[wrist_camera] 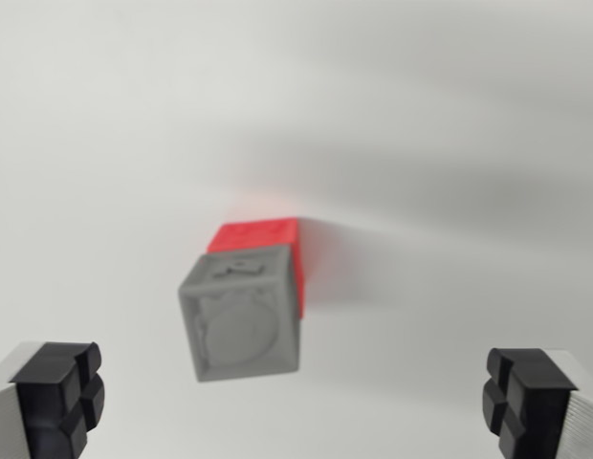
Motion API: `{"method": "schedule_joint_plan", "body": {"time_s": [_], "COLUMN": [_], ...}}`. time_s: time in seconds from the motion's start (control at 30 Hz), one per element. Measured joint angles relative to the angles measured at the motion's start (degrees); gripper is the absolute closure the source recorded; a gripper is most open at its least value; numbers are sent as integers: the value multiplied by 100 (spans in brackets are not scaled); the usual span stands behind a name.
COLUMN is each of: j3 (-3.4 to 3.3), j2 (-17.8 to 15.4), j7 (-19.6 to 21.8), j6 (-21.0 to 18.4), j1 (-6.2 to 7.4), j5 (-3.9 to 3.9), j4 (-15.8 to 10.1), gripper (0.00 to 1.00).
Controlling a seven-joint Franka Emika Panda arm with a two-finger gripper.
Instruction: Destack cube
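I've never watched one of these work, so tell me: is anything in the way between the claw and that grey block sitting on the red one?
Nothing visible. The gripper is open, its fingers wide apart, and only bare white table lies around the grey cube stacked on the red cube.

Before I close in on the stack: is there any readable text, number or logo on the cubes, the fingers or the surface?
No readable text anywhere.
Grey cube: a raised round emblem and some marks near its upper edge, too blurred to read.
Red cube beneath it: no markings visible.
Fingers: plain black pads, no print.
White surface: blank.
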Motion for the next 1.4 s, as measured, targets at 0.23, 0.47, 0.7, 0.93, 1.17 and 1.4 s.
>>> {"method": "schedule_joint_plan", "body": {"time_s": [0.23, 0.47, 0.7, 0.93, 1.17, 1.4], "j3": [50, 107, 169, 165, 150, 127], "j2": [-116, -205, -198, 364, 744, 1181], "j7": [-63, -115, -133, -118, -77, -17], "j6": [334, 699, 1070, 1615, 2040, 2453], "j1": [76, 165, 235, 234, 234, 235], "j5": [-11, -24, -48, -106, -177, -258], "j4": [-459, -920, -1270, -1293, -1312, -1302], "gripper": [0, 0, 0, 0, 0, 0]}}
